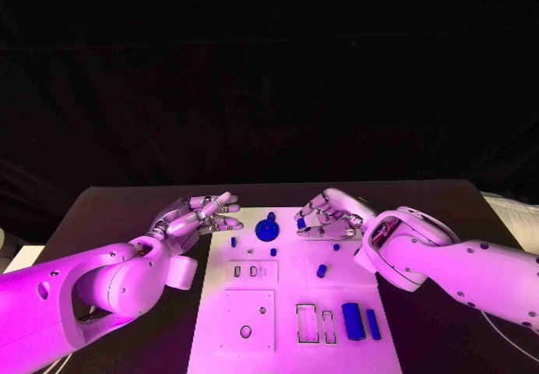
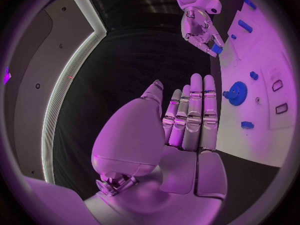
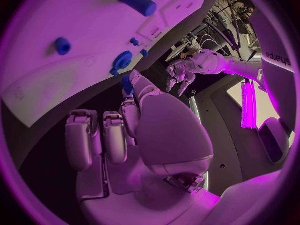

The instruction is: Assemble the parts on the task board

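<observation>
Small blue piece (image 1: 302, 222): pinched in fingertips of right hand (image 1: 329, 214), above far edge of white board (image 1: 225, 327); also seen in left wrist view (image 2: 216, 49). Likely light, rigid, smooth plastic; apt to slip or twist in a fingertip pinch; best held across opposite flat sides. Exact shape mostly hidden by fingers.

Blue gear (image 1: 266, 230): on far part of board, between the two hands; stiff, toothed rim, best taken by rim or hub.

Blue bars (image 1: 351, 321): two, side by side near right edge of board; rigid, easiest taken across narrow sides.

Small blue pegs (image 1: 322, 270): scattered mid-board; too small to make out in detail.

Left hand (image 1: 200, 216): empty, fingers extended, hovering just beside left far corner of board.

Board recesses: outlines visible, depth not discernible.
</observation>
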